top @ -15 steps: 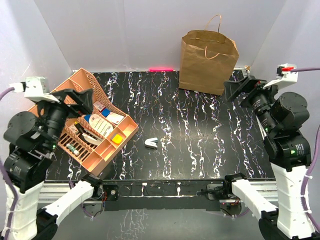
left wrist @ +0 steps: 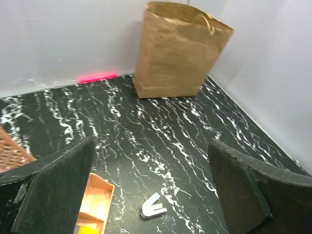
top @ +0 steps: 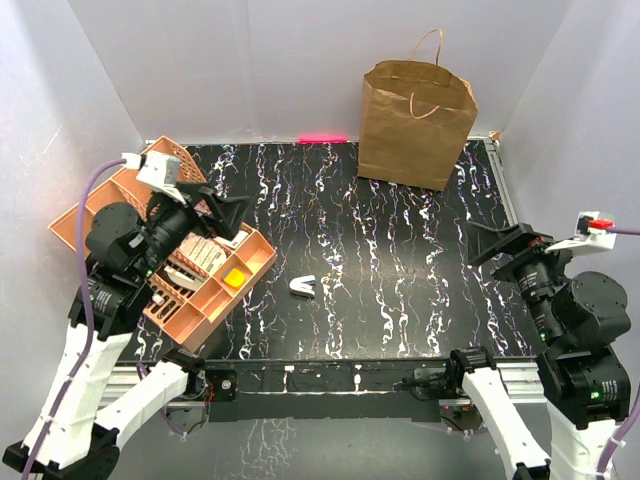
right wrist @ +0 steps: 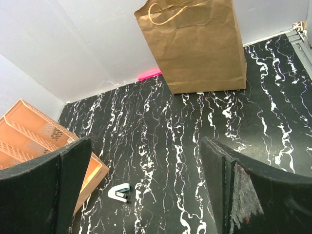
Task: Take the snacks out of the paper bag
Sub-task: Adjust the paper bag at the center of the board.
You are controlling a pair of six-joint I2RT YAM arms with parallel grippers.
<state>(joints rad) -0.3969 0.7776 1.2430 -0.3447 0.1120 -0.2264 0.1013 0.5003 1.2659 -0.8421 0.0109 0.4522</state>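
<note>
Black marbled bench, veined in white, fills the floor of a white-walled booth, with both arm bases at the bottom edge of the overhead view.

The paper bag stands upright at the back of the bench, right of centre in the upper part of the overhead frame, close to the rear wall. It is plain brown kraft, creased on its face, with two twisted loop handles, one standing up above the mouth and one folded down against the front. Its mouth faces upward, and none of the three views looks inside (so what it holds cannot be told). Neither arm touches it; both are well apart from it.

A pink strip lies along the foot of the rear wall, just left of the bag.

At the left of the overhead frame sits an orange divided tray, turned at an angle, with small items in its compartments, among them a yellow block. The left claw hovers over this tray, pointing toward the middle of the bench. Its wrist view shows its two black fingers spread wide at the frame's lower corners, with nothing between them.

A small white stapler-like object lies alone on the bench, just right of the tray's near corner.

The right claw hangs above the bench's right side, in the lower right of the overhead frame, aimed inward. Its jaws are also wide apart and empty, and its wrist view frames the bag at the top, far beyond the fingers.
</note>
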